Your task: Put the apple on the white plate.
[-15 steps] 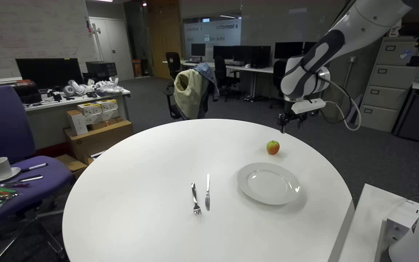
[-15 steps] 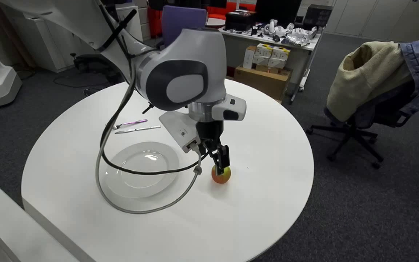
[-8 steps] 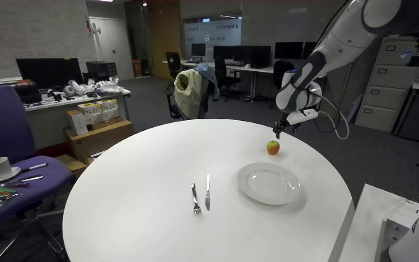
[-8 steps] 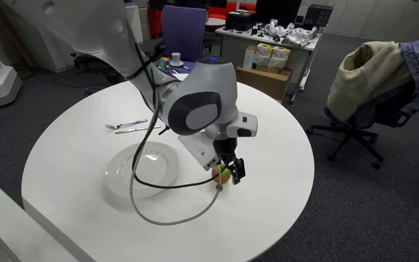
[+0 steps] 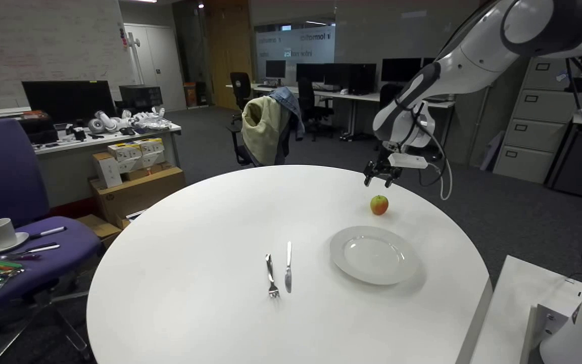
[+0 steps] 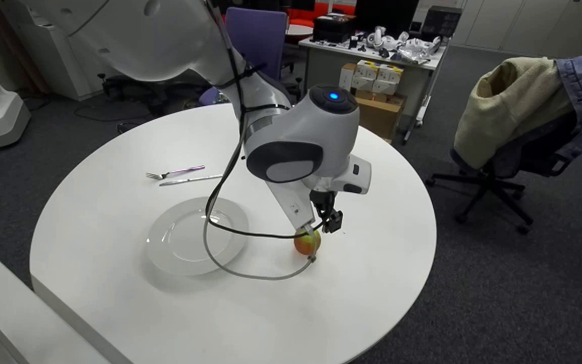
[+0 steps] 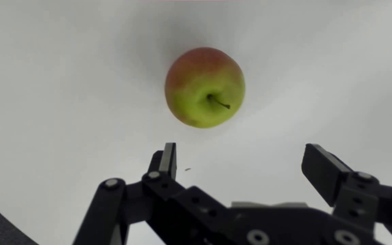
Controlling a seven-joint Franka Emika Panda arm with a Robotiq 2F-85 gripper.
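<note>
Gripper released: fingers spread wide, the round white table visible between them in the wrist view. Apple sits stem up on the table, yellow-green with red blush; wrist view has it just beyond the fingertips, apart from them, off toward the finger at picture left. In both exterior views the gripper hangs above the table, near the apple. White plate on same table, near the apple, not touching it. Fork and knife side by side, near the plate, knife the closer one. In an exterior view, black cable and grey cable loop off the arm, passing in front of plate and part of apple; blue light on at the wrist. Purple chair holds cup on saucer, plus pens.
</note>
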